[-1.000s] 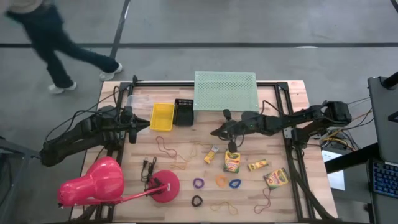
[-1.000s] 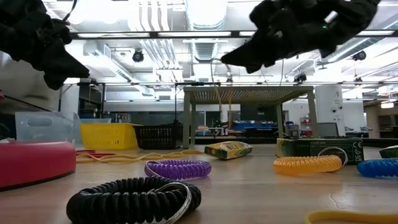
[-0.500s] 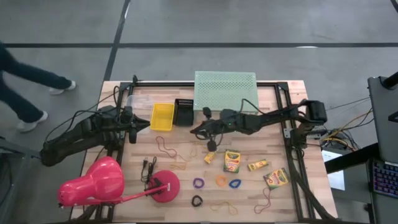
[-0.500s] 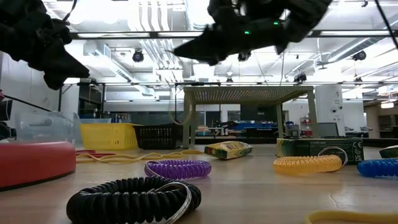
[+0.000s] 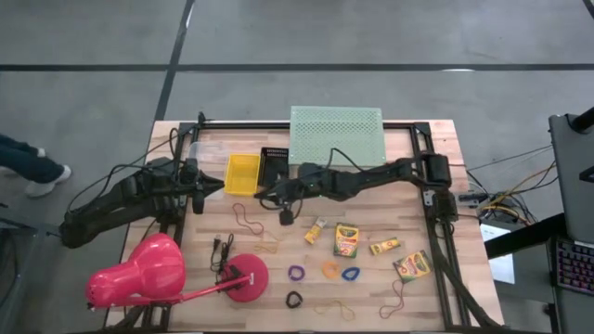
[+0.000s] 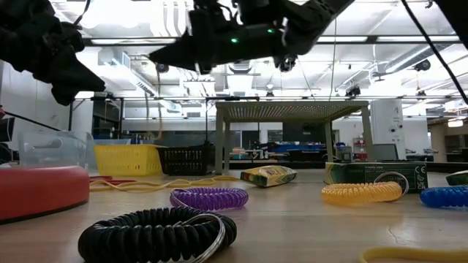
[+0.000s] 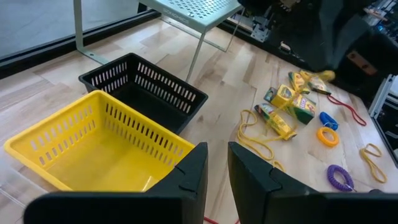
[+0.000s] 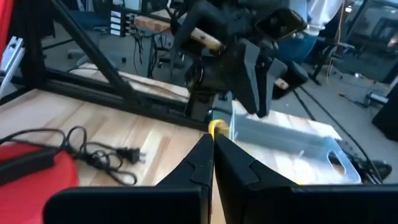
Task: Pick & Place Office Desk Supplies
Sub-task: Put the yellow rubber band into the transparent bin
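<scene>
My right gripper [image 5: 260, 196] reaches out over the table's middle, beside the yellow basket [image 5: 242, 173] and the black basket [image 5: 275, 167]. It is shut on a thin tan rubber band [image 6: 151, 117]. My left gripper [image 7: 217, 155] waits at the table's left, pointing at the yellow basket, with a narrow gap between its fingers and nothing in it. Crayon boxes [image 5: 347, 239] and purple [image 5: 296, 273], orange [image 5: 329, 269], blue [image 5: 351, 274] and black [image 5: 293, 299] ring loops lie flat on the wood. Other rubber bands [image 5: 246, 218] lie among them. My right gripper pinches the rubber band's upper end [image 8: 216, 127] between its two fingertips. The fingers lie nearly level and point toward the table's left. The band hangs below them as a slack loop [image 6: 153, 128], clear of the table.
A mint-green perforated shelf [image 5: 336, 134] stands at the far edge. A clear bin [image 5: 209, 148] sits left of the yellow basket. A pink desk lamp [image 5: 148, 269] with its cord fills the near left corner. A person's foot [image 5: 42, 172] shows on the floor at the left.
My right gripper has travelled toward the table's left edge, from above the crayon boxes to beside the baskets. It has stayed shut, and the rubber band has swung along below it. The person beyond the table has walked off to the left.
</scene>
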You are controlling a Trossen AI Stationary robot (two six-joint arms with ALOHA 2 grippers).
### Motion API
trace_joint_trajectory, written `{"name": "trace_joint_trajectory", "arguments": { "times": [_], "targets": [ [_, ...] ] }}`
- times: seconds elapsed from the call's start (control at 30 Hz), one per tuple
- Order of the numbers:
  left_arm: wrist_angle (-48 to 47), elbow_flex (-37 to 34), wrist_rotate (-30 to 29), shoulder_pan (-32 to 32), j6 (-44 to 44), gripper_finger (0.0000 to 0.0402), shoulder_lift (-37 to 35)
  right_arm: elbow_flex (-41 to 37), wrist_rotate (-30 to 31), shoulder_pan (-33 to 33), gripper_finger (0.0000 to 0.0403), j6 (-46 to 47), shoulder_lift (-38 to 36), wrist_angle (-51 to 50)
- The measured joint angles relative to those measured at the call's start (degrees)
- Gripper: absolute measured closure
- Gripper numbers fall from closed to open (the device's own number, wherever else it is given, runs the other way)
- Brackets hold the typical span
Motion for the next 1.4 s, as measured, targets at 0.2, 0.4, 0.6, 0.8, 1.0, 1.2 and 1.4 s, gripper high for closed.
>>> {"name": "trace_joint_trajectory", "arguments": {
  "times": [0.2,0.4,0.6,0.8,1.0,1.2,1.4],
  "targets": [
    [0.0,0.0,0.0,0.0,0.0,0.0335,0.0,3.4,0.0,0.0,0.0395,-0.6,2.3,-0.1],
    [0.0,0.0,0.0,0.0,0.0,0.0335,0.0,3.1,0.1,0.0,0.0395,-0.6,1.9,-0.3],
    [0.0,0.0,0.0,0.0,0.5,0.0335,0.0,3.1,0.1,0.0,0.0394,-0.5,1.9,0.0],
    [0.0,0.0,-0.9,0.0,12.1,0.0335,0.0,3.1,0.1,0.0,0.0394,-0.5,1.9,-0.8],
    [0.0,0.0,-1.9,0.0,14.9,0.0335,0.0,3.0,0.2,0.1,0.0394,-0.5,1.9,-1.6],
    [2.1,0.0,-2.0,0.0,14.0,0.0335,0.0,2.9,0.2,0.1,0.0394,-0.5,1.9,-1.6],
    [13.2,0.0,-1.8,0.0,-11.2,0.0335,0.0,2.9,0.3,0.1,0.0394,-0.6,1.9,-1.6]
  ]
}}
